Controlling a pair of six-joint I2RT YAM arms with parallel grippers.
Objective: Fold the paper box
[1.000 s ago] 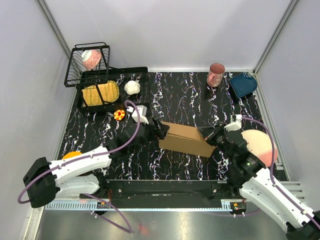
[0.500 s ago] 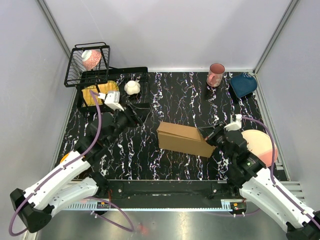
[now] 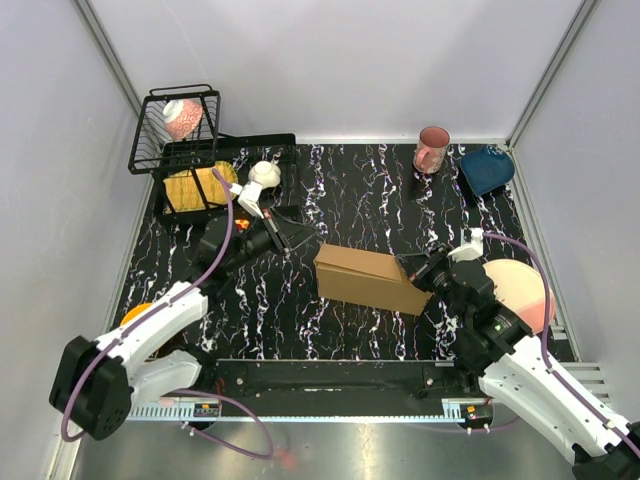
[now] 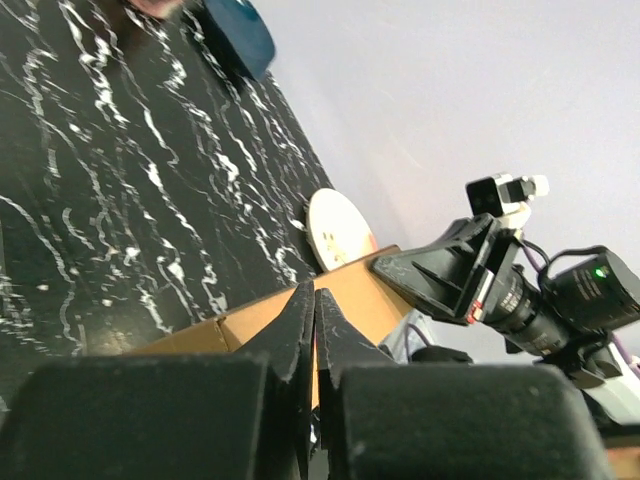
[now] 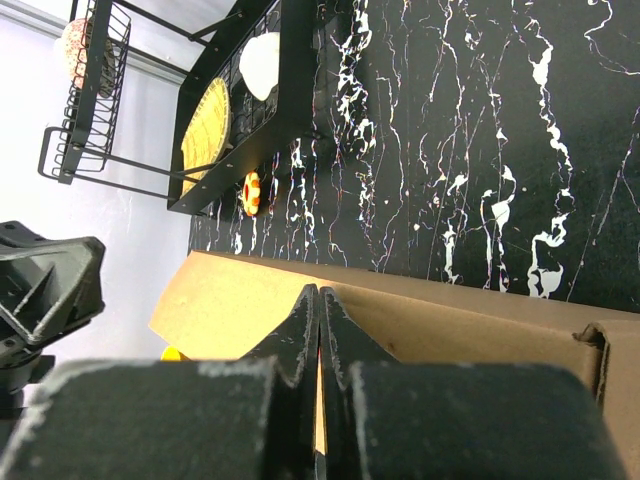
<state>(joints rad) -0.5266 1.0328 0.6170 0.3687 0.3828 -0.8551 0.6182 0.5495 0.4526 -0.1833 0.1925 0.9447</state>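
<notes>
Grey-white walls (image 3: pixel 330 60) close in a black table (image 3: pixel 360 200) veined with white. From above, the paper box (image 3: pixel 365 278) lies near the middle, a closed brown block set slightly askew, flat on the surface. The left gripper (image 3: pixel 306 238) hangs just off the box's far left corner, apart from it, fingers together and holding nothing. Over at the box's right end, the right gripper (image 3: pixel 413 268) sits right up against the cardboard, jaws closed. A wire rack (image 3: pixel 185 140) stands in the far left corner. A pink mug (image 3: pixel 432 150) and a blue dish (image 3: pixel 487 168) sit along the far edge, and a pale plate (image 3: pixel 522 292) lies beside the right arm.

On to the left wrist: the two fingers meet along their whole length, nothing between them. Beyond their tips comes the brown top of the box, and at its far end the right gripper, with the plate behind.

Right wrist now: fingers pressed together here too, tips over the box's top face, cardboard filling the lower part of the view. Whether they pinch any edge of it, I cannot tell. The rack sits beyond, on the far side of the table.
</notes>
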